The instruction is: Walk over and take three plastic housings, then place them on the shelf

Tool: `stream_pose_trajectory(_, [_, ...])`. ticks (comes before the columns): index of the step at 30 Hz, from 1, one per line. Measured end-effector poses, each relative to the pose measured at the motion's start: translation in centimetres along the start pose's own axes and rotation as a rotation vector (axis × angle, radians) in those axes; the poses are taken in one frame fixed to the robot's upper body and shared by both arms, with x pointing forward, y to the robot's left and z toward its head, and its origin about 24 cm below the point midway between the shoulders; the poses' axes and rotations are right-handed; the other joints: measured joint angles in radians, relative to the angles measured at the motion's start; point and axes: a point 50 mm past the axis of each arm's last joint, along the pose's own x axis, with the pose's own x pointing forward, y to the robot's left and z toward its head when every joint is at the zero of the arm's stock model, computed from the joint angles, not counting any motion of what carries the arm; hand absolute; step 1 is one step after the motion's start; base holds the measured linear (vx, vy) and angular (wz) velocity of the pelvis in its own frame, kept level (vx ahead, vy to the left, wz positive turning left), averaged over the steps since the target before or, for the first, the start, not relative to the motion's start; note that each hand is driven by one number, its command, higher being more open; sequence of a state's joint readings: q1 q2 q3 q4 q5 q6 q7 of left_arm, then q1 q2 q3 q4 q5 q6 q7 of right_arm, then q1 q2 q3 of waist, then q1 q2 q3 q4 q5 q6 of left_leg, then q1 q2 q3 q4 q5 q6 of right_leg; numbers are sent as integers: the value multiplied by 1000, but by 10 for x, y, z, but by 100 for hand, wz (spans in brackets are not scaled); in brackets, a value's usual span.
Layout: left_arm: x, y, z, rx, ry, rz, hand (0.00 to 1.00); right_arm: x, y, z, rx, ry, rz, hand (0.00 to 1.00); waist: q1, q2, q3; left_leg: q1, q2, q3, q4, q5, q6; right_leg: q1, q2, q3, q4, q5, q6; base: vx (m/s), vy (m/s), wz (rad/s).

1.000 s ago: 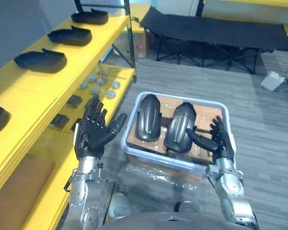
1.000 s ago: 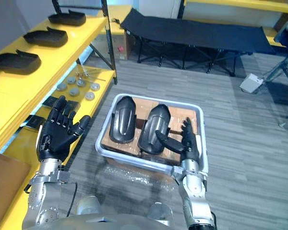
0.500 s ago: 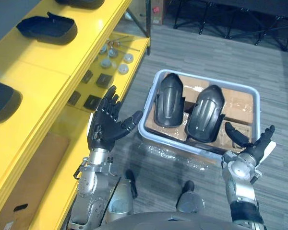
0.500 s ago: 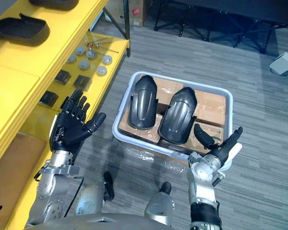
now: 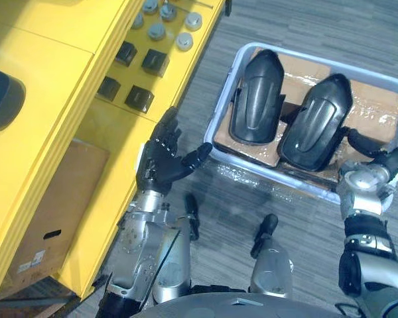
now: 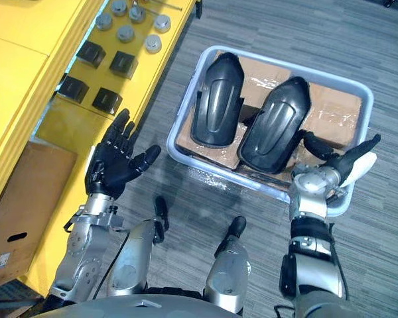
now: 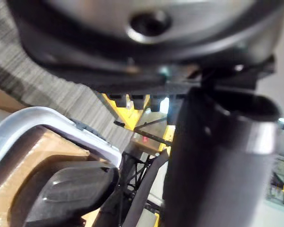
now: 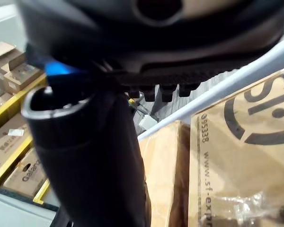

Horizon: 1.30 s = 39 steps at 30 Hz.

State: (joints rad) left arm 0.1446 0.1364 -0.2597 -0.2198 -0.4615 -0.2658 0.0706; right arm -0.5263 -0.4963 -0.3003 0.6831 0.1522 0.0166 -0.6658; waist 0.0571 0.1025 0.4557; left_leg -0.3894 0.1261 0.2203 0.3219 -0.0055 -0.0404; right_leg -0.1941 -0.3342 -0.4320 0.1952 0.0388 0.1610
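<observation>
- Nearest, the robot's dark left hand [image 5: 160, 162] hangs palm-inward over the grey floor with its fingers spread and holding nothing. It is between the shelf's lower edge and the tub.
- Across from it, the dark right hand [image 6: 338, 161] is at the tub's near right corner. Its fingers are straight and apart, its thumb reaches in over the rim, and it grips nothing.
- Just beyond, the pale plastic tub [image 6: 184, 106] holds two black, shield-shaped plastic housings side by side on brown cardboard boxes [image 5: 378, 109]: the left housing [image 5: 255, 99] and the right housing [image 5: 316, 122].
- The step in hand looks like the reach for a first pick. The right housing lies closest to the right hand, so the next move calls for lowering that hand and curling its fingers round the housing's near end.
- Farthest to the left, the yellow metal shelf [image 5: 46, 86] carries small black blocks [image 5: 140, 98] and grey discs [image 5: 158, 30] on its lower level.
</observation>
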Motion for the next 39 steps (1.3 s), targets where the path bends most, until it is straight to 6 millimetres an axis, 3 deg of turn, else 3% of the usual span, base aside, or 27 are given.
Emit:
stream_pose_trajectory(3, [1,2,-4,5,14,21,100,11,4,15,-11,-20,50,100,7,5,12,-8,-4,-7,-17,18,2,-25,-6,0,25,-6,-7,-20,-12,2])
stream_pose_trajectory(6, [3,2,-6,7,20,29,100,18,4,15,-53,-8,121,100,20,6,13,-7,-10,-15,-29,30,1,-35,-13,-3,54,-22,-14,-31,-24,10])
stream_pose_trajectory(7, [3,2,-6,7,22,28,100,19,3,14,-58,5,130,0,22,6,13,-6,-10,-19,-30,32,1,-35,-14,-4,61,-26,-15,-42,-26,13])
stream_pose_trajectory(15, [2,0,-7,49,28,3,100,36,-16,14,-224,-6,152,0,17,6,13,13,-13,-31,-108,91,-9,-53,-19,-25,102,-50,-33,-53,-34,6])
stream_pose_trajectory(25, [0,-5,-10,54,43,-23,100,30,-7,4,-396,34,204,0,16,6,13,68,-11,-24,-210,156,-17,-48,-9,-25,106,-52,-36,-10,-41,-1])
stream_pose_trajectory(26, [0,-5,-10,57,42,-21,100,28,-4,4,-406,34,206,100,16,6,13,70,-11,-24,-211,156,-17,-46,-9,-25,106,-52,-36,42,-29,0])
stream_pose_trajectory(31, [0,-6,-9,56,36,-25,100,17,5,8,-382,-11,181,100,14,6,13,99,-13,-15,-234,161,-19,-31,-7,-19,101,-52,-37,27,-26,-4])
stream_pose_trajectory(34, [0,-7,-9,80,34,-31,100,6,16,34,-302,-157,116,100,8,6,13,109,-13,-7,-243,165,-20,-33,-6,-7,101,-52,-36,-8,-21,-6])
stream_pose_trajectory(39, [-2,-3,-9,83,34,-13,100,-5,17,82,-167,-423,26,100,2,5,13,117,-13,-3,-256,168,-21,-36,-5,-2,101,-51,-35,1,-10,-1])
